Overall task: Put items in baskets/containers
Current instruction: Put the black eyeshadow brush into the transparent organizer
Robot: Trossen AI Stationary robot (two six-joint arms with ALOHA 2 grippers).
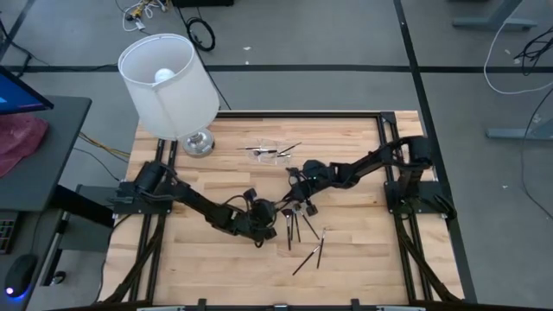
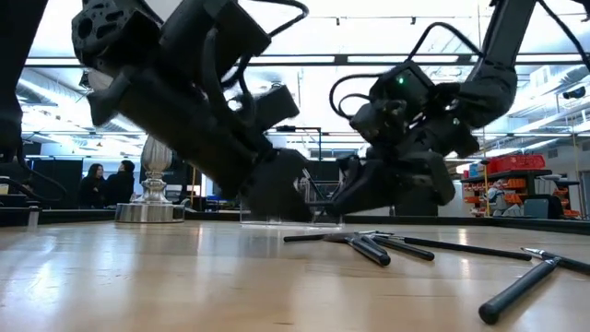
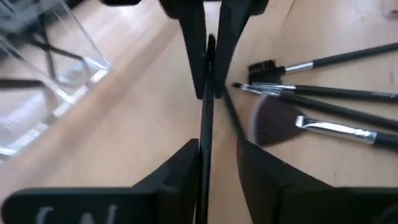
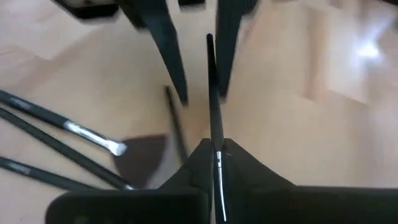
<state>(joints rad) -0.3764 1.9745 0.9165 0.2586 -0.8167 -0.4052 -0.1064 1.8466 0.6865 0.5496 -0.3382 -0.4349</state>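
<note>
My two grippers meet tip to tip over the table's middle, with one thin dark makeup brush running between them. My right gripper is shut on it. My left gripper is open; the brush's other end passes between its fingers, close to one of them, and I cannot tell whether it touches. Several more brushes lie flat on the wood beside the grippers, toward the near edge. The clear container stands farther back with a few brushes in it. My right gripper pinches the brush's thin dark shaft between its two fingers, near one end. The brush runs forward in line with the fingers, which slant down toward my left gripper. It hangs clear of the table, with another brush lying on the wood beside it.
A lamp with a white shade and a chrome base stands at the table's far left. Two crossed brushes lie near the front edge. People stand in the room beyond the table.
</note>
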